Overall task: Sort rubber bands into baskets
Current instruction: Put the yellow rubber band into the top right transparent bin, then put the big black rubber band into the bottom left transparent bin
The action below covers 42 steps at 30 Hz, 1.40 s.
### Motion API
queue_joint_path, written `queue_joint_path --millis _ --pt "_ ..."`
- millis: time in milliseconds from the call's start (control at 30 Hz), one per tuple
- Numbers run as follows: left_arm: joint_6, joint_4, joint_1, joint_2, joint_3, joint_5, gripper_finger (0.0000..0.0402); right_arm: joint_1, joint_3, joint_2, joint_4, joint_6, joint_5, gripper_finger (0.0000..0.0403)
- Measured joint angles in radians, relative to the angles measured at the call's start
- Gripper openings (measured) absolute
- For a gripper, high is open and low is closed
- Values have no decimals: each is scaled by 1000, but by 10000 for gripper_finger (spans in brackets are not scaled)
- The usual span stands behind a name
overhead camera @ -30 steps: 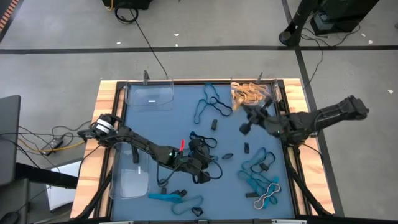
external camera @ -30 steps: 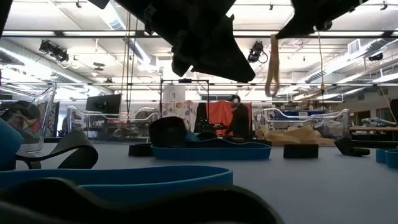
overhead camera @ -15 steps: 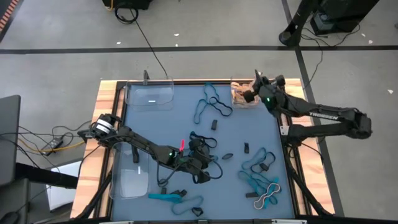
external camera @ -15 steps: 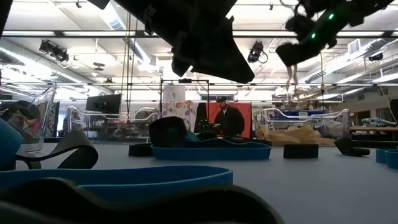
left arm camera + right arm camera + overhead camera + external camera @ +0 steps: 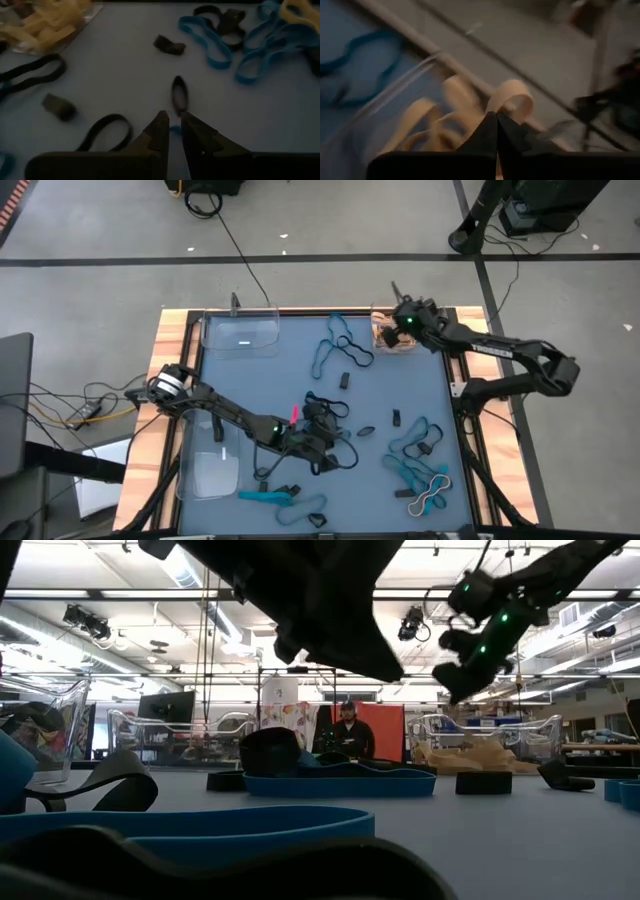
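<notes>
Blue bench [image 5: 300, 370] strewn with rubber bands [image 5: 418, 470]. Right claw [image 5: 398, 323], pinched on a tan band [image 5: 512, 97], hovers over the tan-filled basket [image 5: 383, 342]. Left claw [image 5: 322, 442], fingers narrowly parted and empty, sits well apart from that basket, near the bench centre.

My right gripper [image 5: 393, 332] hangs over the basket [image 5: 398, 330] at one o'clock; my left gripper [image 5: 325, 448] sits mid-tabletop [image 5: 290, 370] among rubber bands [image 5: 415, 460].
</notes>
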Motion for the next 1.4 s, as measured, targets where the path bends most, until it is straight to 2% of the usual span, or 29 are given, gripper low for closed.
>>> queue_joint_path --millis 67,200,333,433,500,667,733,833,1100,1233,1400 --pt "-18 -36 0 0 0 -10 53 0 0 37 1 0 -37 19" --pt "-48 -51 0 0 -1 -14 53 -1 0 72 22 -5 23 44" --pt "-53 -63 0 0 -1 -14 53 -1 0 49 22 9 48 70" --pt "-61 -71 0 0 -1 -14 53 1 0 6 -11 49 12 91" --pt "-94 -74 0 0 -1 -14 53 3 0 -29 -61 95 -71 104" --pt "-140 -100 2 -26 0 -22 53 45 0 -86 -187 190 -434 115" --pt "-166 -180 2 -43 0 -23 53 94 0 -104 -182 193 -479 113" --pt "-250 -333 0 -86 1 -19 53 189 0 -132 -175 219 -442 107" --pt "-445 -688 -33 -222 11 -6 53 451 0 -170 -82 258 -227 103" --pt "-585 -898 -52 -279 11 1 53 512 0 -170 -63 248 -213 101" --pt "-707 -1112 -64 -334 11 24 53 530 0 -173 -60 245 -211 101"
